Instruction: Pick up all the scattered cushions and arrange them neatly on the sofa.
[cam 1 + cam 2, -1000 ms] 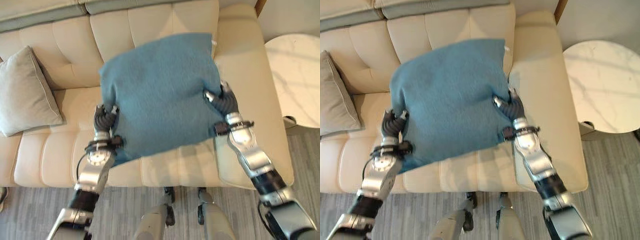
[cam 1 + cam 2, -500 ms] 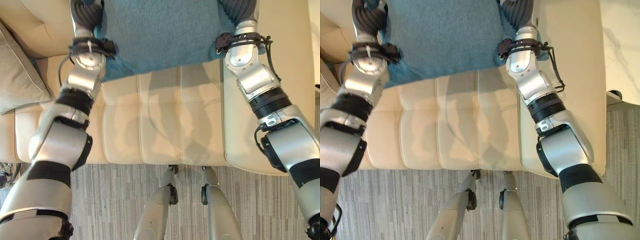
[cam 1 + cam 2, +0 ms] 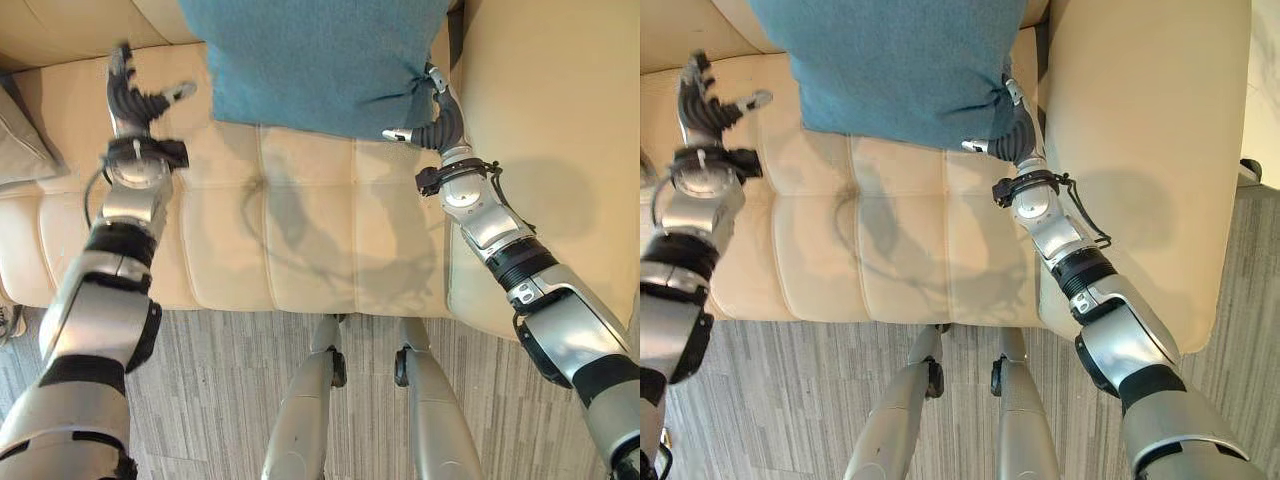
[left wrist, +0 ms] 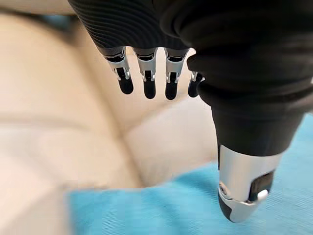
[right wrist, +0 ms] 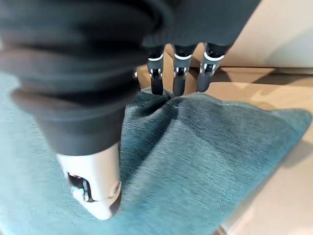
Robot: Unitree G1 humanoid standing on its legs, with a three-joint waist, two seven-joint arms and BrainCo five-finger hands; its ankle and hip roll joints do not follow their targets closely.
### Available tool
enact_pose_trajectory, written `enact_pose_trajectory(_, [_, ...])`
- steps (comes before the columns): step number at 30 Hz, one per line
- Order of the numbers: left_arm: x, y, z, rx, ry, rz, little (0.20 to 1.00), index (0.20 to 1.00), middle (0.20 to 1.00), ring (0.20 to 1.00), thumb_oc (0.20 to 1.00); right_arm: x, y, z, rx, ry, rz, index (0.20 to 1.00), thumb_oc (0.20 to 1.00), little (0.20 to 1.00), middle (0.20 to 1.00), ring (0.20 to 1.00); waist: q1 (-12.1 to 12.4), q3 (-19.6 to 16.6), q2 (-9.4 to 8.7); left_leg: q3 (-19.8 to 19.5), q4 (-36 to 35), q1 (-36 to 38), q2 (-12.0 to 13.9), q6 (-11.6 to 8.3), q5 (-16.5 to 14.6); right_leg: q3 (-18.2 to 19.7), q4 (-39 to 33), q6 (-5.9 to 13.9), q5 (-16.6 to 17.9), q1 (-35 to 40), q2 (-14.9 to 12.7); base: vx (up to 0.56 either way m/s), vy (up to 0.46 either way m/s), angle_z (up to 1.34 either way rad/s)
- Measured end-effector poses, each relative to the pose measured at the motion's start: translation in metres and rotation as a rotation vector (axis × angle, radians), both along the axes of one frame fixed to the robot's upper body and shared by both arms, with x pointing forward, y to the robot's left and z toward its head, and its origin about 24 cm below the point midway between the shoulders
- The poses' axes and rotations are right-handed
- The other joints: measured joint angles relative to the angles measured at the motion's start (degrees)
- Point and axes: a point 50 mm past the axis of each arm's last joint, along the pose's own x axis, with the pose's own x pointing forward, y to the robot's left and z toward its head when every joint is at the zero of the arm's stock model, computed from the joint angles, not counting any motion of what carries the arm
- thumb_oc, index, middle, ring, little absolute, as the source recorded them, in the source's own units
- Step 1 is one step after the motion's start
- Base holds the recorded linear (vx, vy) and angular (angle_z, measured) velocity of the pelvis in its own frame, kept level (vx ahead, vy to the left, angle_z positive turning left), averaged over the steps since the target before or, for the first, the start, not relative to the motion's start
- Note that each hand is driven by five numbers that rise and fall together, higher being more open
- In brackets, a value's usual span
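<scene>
A blue cushion [image 3: 320, 60] stands on the cream sofa's seat [image 3: 300, 230], leaning toward the backrest; its top is cut off by the view. My left hand [image 3: 135, 95] is open with fingers spread, a short way left of the cushion and clear of it. My right hand [image 3: 437, 118] is at the cushion's lower right corner. Its straight fingers [image 5: 178, 81] rest against the bunched edge of the cushion [image 5: 205, 156] and its thumb [image 5: 98, 186] stands apart on the near side. A grey cushion [image 3: 18, 140] lies on the seat at the far left.
The sofa's wide armrest [image 3: 545, 120] rises just right of my right hand. Grey striped carpet [image 3: 220, 400] runs along the sofa's front edge. Bare seat lies between the two cushions.
The blue cushion has gone from held in the air to resting on the seat. My left hand has let go and moved off to the left; my right hand has loosened. The camera has shifted.
</scene>
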Motion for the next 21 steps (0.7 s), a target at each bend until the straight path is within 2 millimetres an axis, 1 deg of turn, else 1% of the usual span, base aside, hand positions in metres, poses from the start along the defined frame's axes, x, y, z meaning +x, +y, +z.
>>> enact_pose_trajectory(1, [-0.003,0.003,-0.015,-0.004,0.039,0.006,1.0,1.0,1.0,1.0,1.0,-0.002,-0.002,0.004,-0.003,-0.017,0.001,1.0,1.0,1.0,1.0,1.0,0.0,0.3,-0.43,0.0,-0.2,0.1,0.0,0.0,0.0,0.0,0.0,0.0,0.0,0.0,0.0,-0.04,0.017,0.01])
enact_pose_trajectory(3, [-0.007,0.005,-0.028,-0.004,0.068,0.009,1.0,1.0,1.0,1.0,1.0,-0.005,-0.007,0.013,0.005,-0.046,0.002,1.0,1.0,1.0,1.0,1.0,0.2,0.8,-1.3,0.0,-0.5,0.3,0.0,0.0,0.0,0.1,0.0,0.0,0.0,0.0,0.1,-0.05,0.024,0.0])
enact_pose_trajectory(5, [-0.014,-0.001,-0.032,-0.009,0.037,-0.035,1.0,1.0,1.0,1.0,1.0,-0.011,-0.01,0.018,0.033,-0.078,0.017,1.0,1.0,1.0,1.0,1.0,0.4,1.2,-1.98,0.1,-0.8,0.8,0.0,0.0,0.0,0.3,0.2,0.02,0.0,0.1,0.1,0.0,0.014,-0.03])
enact_pose_trajectory(7, [-0.022,-0.008,-0.039,-0.004,0.023,-0.088,1.0,1.0,1.0,1.0,1.0,-0.017,-0.016,0.017,0.061,-0.097,0.029,1.0,1.0,1.0,1.0,1.0,0.8,1.6,-2.65,0.1,-0.8,2.1,0.0,-0.01,0.0,0.4,0.9,0.09,-0.1,1.1,0.1,0.0,0.014,-0.02])
enact_pose_trajectory(8, [-0.026,-0.012,-0.037,-0.002,-0.003,-0.112,1.0,1.0,1.0,1.0,1.0,-0.021,-0.018,0.016,0.071,-0.105,0.037,1.0,1.0,1.0,1.0,1.0,0.9,1.8,-2.88,0.1,-0.8,2.6,0.0,-0.01,0.0,0.4,1.0,0.13,-0.1,1.5,0.1,0.05,0.021,0.01])
enact_pose_trajectory(9, [-0.036,-0.022,-0.041,0.032,-0.025,-0.17,1.0,1.0,1.0,1.0,1.0,-0.028,-0.025,0.007,0.079,-0.104,0.043,1.0,1.0,1.0,1.0,1.0,1.1,2.2,-3.15,0.2,-0.8,4.9,-0.1,-0.02,0.0,0.4,1.0,0.46,-0.4,3.8,0.0,0.06,0.017,-0.01])
enact_pose_trajectory(10, [-0.041,-0.023,-0.05,0.05,-0.004,-0.197,1.0,1.0,1.0,1.0,1.0,-0.03,-0.028,-0.005,0.072,-0.072,0.05,1.0,1.0,1.0,1.0,1.0,0.9,2.3,-3.3,0.2,-0.8,6.9,-0.1,-0.52,-0.4,0.4,1.3,1.26,-1.3,5.6,0.0,0.05,0.016,0.0])
enact_pose_trajectory(11, [-0.05,-0.025,-0.052,0.052,-0.019,-0.226,1.0,1.0,1.0,1.0,1.0,-0.039,-0.032,-0.009,0.076,-0.077,0.075,1.0,1.0,1.0,1.0,1.0,1.1,2.3,-3.41,0.2,-0.9,8.2,-0.1,-1.23,-1.2,0.5,1.7,0.94,-1.8,6.7,-0.1,0.05,-0.02,0.01])
enact_pose_trajectory(12, [-0.059,-0.028,-0.054,0.071,-0.035,-0.256,1.0,1.0,1.0,1.0,1.0,-0.048,-0.038,-0.02,0.077,-0.073,0.089,1.0,1.0,1.0,1.0,1.0,1.0,2.3,-3.42,0.2,-0.8,9.8,-0.2,-1.25,-1.2,0.5,1.7,1.04,-1.9,8.4,-0.2,0.07,-0.047,-0.02])
enact_pose_trajectory(13, [-0.067,-0.027,-0.066,0.076,0.001,-0.272,1.0,1.0,1.0,1.0,1.0,-0.054,-0.045,-0.039,0.066,-0.018,0.085,1.0,1.0,1.0,1.0,1.0,0.7,2.3,-3.65,0.1,-0.8,12.1,-0.2,-1.6,-1.6,0.6,1.5,1.13,-2.1,10.7,-0.2,0.07,-0.046,-0.05])
enact_pose_trajectory(14, [-0.073,-0.026,-0.073,0.069,0.02,-0.282,1.0,1.0,1.0,1.0,1.0,-0.06,-0.05,-0.05,0.048,0.015,0.089,1.0,1.0,1.0,1.0,1.0,0.7,2.3,-3.86,0.2,-0.8,13.6,-0.1,-1.77,-2.3,0.7,1.6,0.93,-2.4,12.2,-0.1,0.09,-0.045,-0.08])
enact_pose_trajectory(15, [-0.085,-0.025,-0.081,0.047,0.017,-0.291,1.0,1.0,1.0,1.0,1.0,-0.075,-0.06,-0.069,0.048,0.057,0.087,1.0,1.0,1.0,1.0,1.0,0.9,2.4,-4.19,0.2,-0.8,16.2,-0.1,-1.47,-2.7,0.7,1.7,1.0,-2.8,14.7,-0.1,0.09,-0.003,-0.06])
enact_pose_trajectory(16, [-0.091,-0.024,-0.089,0.041,0.041,-0.288,1.0,1.0,1.0,1.0,1.0,-0.081,-0.065,-0.079,0.049,0.087,0.083,1.0,1.0,1.0,1.0,1.0,0.5,2.3,-4.56,0.2,-0.7,17.3,0.0,-1.49,-2.7,0.8,1.7,1.03,-3.0,15.6,0.0,0.09,-0.003,-0.09])
enact_pose_trajectory(17, [-0.101,-0.02,-0.101,0.035,0.08,-0.286,1.0,1.0,1.0,1.0,1.0,-0.091,-0.072,-0.099,0.05,0.158,0.08,1.0,1.0,1.0,1.0,1.0,0.4,2.4,-5.35,0.4,-0.6,19.3,0.1,-1.48,-3.5,1.2,1.9,0.73,-3.6,17.6,0.2,0.14,0.073,-0.26])
enact_pose_trajectory(18, [-0.125,-0.011,-0.133,-0.038,0.178,-0.252,1.0,1.0,1.0,1.0,1.0,-0.114,-0.084,-0.135,0.048,0.294,0.08,1.0,1.0,1.0,1.0,1.0,-0.2,1.7,-7.15,1.6,-0.6,23.8,0.5,-1.02,-4.6,2.0,1.3,0.71,-4.1,21.8,0.5,0.13,0.085,-0.29])
enact_pose_trajectory(19, [-0.131,-0.01,-0.144,-0.05,0.222,-0.251,1.0,1.0,1.0,1.0,1.0,-0.121,-0.09,-0.146,0.065,0.337,0.07,1.0,1.0,1.0,1.0,1.0,-0.9,1.4,-7.68,1.7,-0.6,24.9,0.5,-0.95,-4.9,2.2,1.1,0.73,-4.2,23.0,0.5,0.13,0.084,-0.23])
enact_pose_trajectory(20, [-0.142,-0.011,-0.161,-0.096,0.28,-0.252,1.0,1.0,1.0,1.0,1.0,-0.138,-0.108,-0.165,0.144,0.397,0.013,1.0,1.0,1.0,1.0,1.0,-1.2,1.1,-8.19,1.8,-0.8,27.5,0.5,-0.61,-5.3,2.3,0.9,0.94,-4.7,25.7,0.6,0.05,0.071,-0.06])
enact_pose_trajectory(21, [-0.152,-0.01,-0.172,-0.127,0.31,-0.236,1.0,1.0,1.0,1.0,1.0,-0.147,-0.113,-0.179,0.18,0.448,-0.012,1.0,1.0,1.0,1.0,1.0,-1.4,0.3,-8.54,1.8,-0.8,28.5,0.5,-0.67,-5.7,2.3,0.8,0.85,-5.0,26.7,0.6,0.03,0.125,-0.19])
